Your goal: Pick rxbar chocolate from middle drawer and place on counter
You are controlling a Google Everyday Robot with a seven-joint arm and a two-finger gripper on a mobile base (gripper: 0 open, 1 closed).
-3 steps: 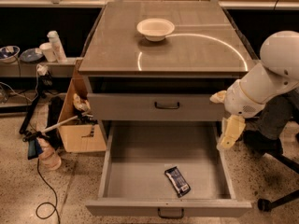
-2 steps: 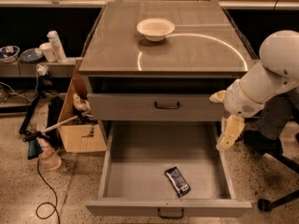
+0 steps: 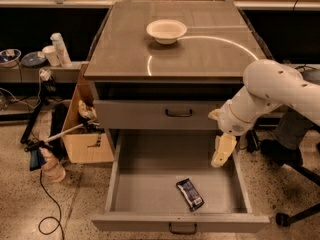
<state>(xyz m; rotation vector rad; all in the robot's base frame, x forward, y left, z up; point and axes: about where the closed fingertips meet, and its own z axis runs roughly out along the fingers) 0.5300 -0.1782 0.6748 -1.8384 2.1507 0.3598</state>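
Risk of clipping a side wall of the middle drawer (image 3: 116, 170) while lowering the gripper (image 3: 222, 154), hanging right beside that wall with grip wide open, toward the rxbar chocolate (image 3: 190, 194) lying flat below it, nearer the drawer front, and nudging the slick wrapper away.

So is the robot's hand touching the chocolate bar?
Apart. Camera view shows the gripper over the right side of the drawer, bare floor between it and the bar.

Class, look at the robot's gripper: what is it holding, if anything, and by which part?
Nothing. The gripper hangs over the right side of the middle drawer, while the rxbar chocolate lies apart on its floor.
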